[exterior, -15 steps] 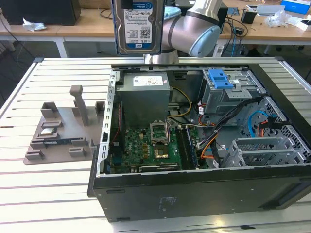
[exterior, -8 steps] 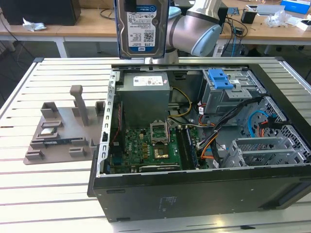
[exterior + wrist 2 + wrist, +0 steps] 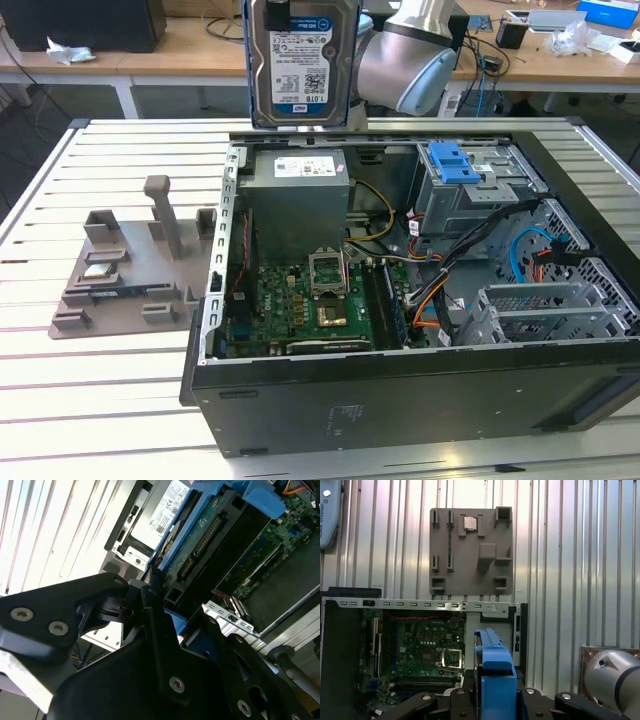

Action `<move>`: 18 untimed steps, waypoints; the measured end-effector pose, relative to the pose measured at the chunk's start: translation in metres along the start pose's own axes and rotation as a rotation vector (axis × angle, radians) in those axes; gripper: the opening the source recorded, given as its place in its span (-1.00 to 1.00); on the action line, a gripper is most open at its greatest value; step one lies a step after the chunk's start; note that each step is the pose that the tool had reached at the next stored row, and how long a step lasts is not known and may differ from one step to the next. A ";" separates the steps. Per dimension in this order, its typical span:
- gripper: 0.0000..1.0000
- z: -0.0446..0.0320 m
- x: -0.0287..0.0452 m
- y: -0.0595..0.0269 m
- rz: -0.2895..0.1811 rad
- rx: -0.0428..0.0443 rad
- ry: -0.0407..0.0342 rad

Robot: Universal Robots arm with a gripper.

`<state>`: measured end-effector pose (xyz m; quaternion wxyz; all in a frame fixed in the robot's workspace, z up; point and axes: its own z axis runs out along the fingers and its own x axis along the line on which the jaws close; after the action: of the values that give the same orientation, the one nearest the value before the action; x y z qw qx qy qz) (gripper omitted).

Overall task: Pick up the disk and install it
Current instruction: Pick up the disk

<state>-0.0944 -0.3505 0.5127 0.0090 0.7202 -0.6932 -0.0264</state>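
Below, the slatted white table (image 3: 100,400) carries the open computer case (image 3: 400,400); a grey fixture plate (image 3: 110,290) lies beside it on the exterior view's left; above the case the disk (image 3: 302,60) hangs upright, label facing the camera; the gripper (image 3: 494,700) is clamped on its blue carrier.

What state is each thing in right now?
Disk: held upright above the case, label facing the exterior view, not installed.
Gripper: shut on the disk's blue carrier.
Case: lying on its side, open.
Tray: flat beside the case, holding a chip.
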 end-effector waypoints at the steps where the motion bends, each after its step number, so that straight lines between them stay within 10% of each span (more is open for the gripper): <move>1: -0.26 -0.0001 0.0016 -0.0008 0.000 -0.0002 0.0000; 18: -0.26 -0.0016 0.0411 -0.0264 0.000 -0.0049 -0.0001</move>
<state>-0.0664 -0.3906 0.5120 0.0107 0.7201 -0.6932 -0.0281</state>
